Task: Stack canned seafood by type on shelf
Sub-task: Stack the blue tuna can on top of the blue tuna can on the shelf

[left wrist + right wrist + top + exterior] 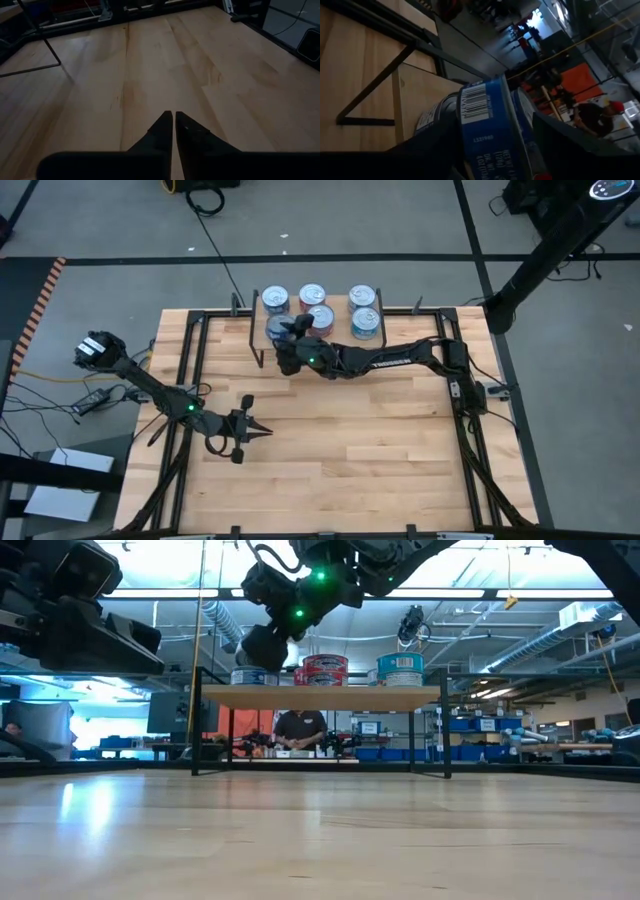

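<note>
Presently the right hand [283,332] is at the shelf [320,697], fingers spread around a blue tin [490,130] that sits on another blue tin; whether it is released I cannot tell. Next, I judge: lift clear without toppling it. Count: six tin tops visible from above, one shelf. Left hand [262,430] closed, empty, over the tabletop [350,440].

One camera looks straight down on the worktop [340,440]; another sits at worktop level facing the shelf [318,697]. Wrist cameras peer closely past their fingers [170,132]. Both wide views share the shelf.
</note>
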`<state>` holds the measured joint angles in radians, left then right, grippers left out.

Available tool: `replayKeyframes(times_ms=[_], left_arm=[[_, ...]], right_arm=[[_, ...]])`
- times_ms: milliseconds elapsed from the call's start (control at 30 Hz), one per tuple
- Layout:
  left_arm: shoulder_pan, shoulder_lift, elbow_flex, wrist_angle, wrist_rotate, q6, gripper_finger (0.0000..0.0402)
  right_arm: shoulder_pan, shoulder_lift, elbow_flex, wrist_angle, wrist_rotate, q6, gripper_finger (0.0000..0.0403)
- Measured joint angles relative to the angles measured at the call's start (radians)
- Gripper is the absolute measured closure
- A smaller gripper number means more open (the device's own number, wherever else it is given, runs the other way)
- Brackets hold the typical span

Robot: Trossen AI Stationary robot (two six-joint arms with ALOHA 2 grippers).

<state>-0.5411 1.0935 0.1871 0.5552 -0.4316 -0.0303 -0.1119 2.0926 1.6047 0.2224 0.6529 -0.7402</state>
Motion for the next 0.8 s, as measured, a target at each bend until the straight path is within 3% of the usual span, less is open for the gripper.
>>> replayKeyframes(times_ms=[200, 800], left_arm=[[0.0, 0.0, 0.0, 0.0, 0.0, -0.001, 0.0377], [0.0, 0.0, 0.0, -0.008, 0.0, -0.007, 0.0377]], right_arm=[[0.0, 0.0, 0.0, -0.016, -0.001, 0.042, 0.0116], [-0.048, 0.0, 0.0, -0.059, -0.142, 0.295, 0.0117]])
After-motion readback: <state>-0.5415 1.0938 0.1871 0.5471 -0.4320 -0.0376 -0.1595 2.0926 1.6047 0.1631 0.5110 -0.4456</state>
